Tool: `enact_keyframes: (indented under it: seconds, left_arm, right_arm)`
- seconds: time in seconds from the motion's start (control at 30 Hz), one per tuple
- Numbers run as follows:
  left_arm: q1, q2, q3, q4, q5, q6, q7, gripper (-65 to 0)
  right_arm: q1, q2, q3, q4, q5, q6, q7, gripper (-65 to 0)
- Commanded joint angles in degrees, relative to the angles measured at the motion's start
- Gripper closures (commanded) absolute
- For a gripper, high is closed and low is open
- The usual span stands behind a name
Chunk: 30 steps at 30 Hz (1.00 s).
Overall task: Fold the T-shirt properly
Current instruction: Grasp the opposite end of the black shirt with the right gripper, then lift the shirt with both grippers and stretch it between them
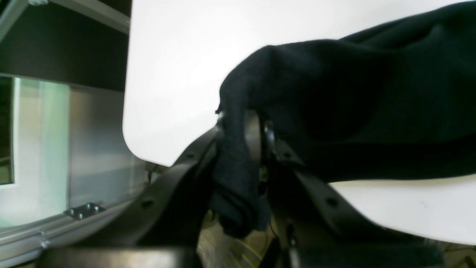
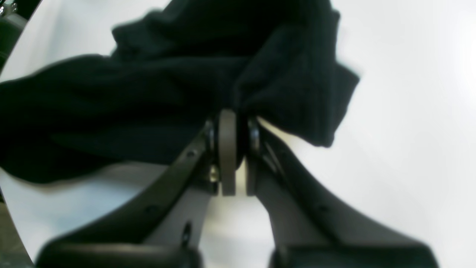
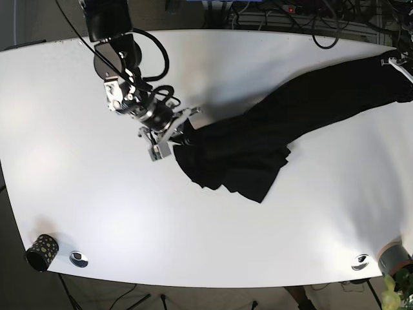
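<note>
The black T-shirt point(image 3: 258, 142) lies stretched in a long band from the middle of the white table point(image 3: 97, 194) up to its far right edge. My right gripper point(image 3: 182, 134) is at the band's left end. In the right wrist view this gripper point(image 2: 234, 123) is shut on a bunched fold of the T-shirt point(image 2: 148, 93). My left gripper point(image 3: 397, 64) barely shows at the right edge of the base view. In the left wrist view it point(image 1: 243, 130) is shut on an end of the T-shirt point(image 1: 353, 93), with cloth hanging down between the fingers.
A small dark spotted cup point(image 3: 42, 252) stands at the front left corner. Round metal fittings point(image 3: 79, 258) point(image 3: 360, 261) sit near the front edge. Cables point(image 3: 322, 26) run along the back. The left gripper is close to a rounded table corner point(image 1: 128, 143), with a metal frame point(image 1: 74, 212) beyond it.
</note>
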Motion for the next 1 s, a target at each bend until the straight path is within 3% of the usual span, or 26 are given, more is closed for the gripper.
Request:
enact_keyframes:
  seconds: [0.0,0.13,0.23,0.3,0.43,0.53,0.67,0.8,0.97]
  left_arm:
    - [-2.18,-2.12,1.79,0.85,1.94,0.22,-1.34,0.0]
    - [-4.9,-2.03,6.45,0.85,7.48,0.22,-1.34,0.0]
    - [-6.75,-2.03,9.71,0.85,10.56,0.22,-1.34,0.0]
    - [-7.45,-2.03,10.94,0.76,11.26,0.22,-1.34,0.0]
    - [-8.86,-2.03,13.31,0.76,11.52,0.22,-1.34,0.0]
    - [-9.56,-2.03,14.1,0.67,11.52,0.22,-1.34,0.0]
    - [-10.7,-2.03,14.19,-1.35,11.52,0.22,-1.34,0.0]
    - [-12.02,-2.12,13.92,-4.25,11.52,0.22,-1.34,0.0]
    - [-12.02,-2.21,13.84,-6.18,11.52,0.22,-1.6,0.0]
  right_arm:
    - [-2.48,1.09,3.1,5.44,0.58,-0.09,1.05,0.0]
    - [-10.13,1.17,8.11,12.91,0.58,-0.09,0.78,0.0]
    - [-13.82,1.09,11.27,18.71,0.58,0.0,-2.91,-1.4]
    - [-14.26,0.73,12.68,20.56,0.58,0.0,-5.63,-8.4]
    - [-14.0,0.47,16.46,21.79,0.58,0.0,-9.94,-30.4]
    - [-13.12,0.47,17.95,21.88,0.58,0.35,-10.38,-39.8]
    - [-12.59,0.47,20.42,21.88,0.75,0.44,-10.38,-46.0]
    - [-10.22,1.09,22.44,20.12,4.71,0.44,-11.0,-49.8]
    - [-5.29,2.49,23.49,14.4,10.51,0.53,-17.33,-54.4]
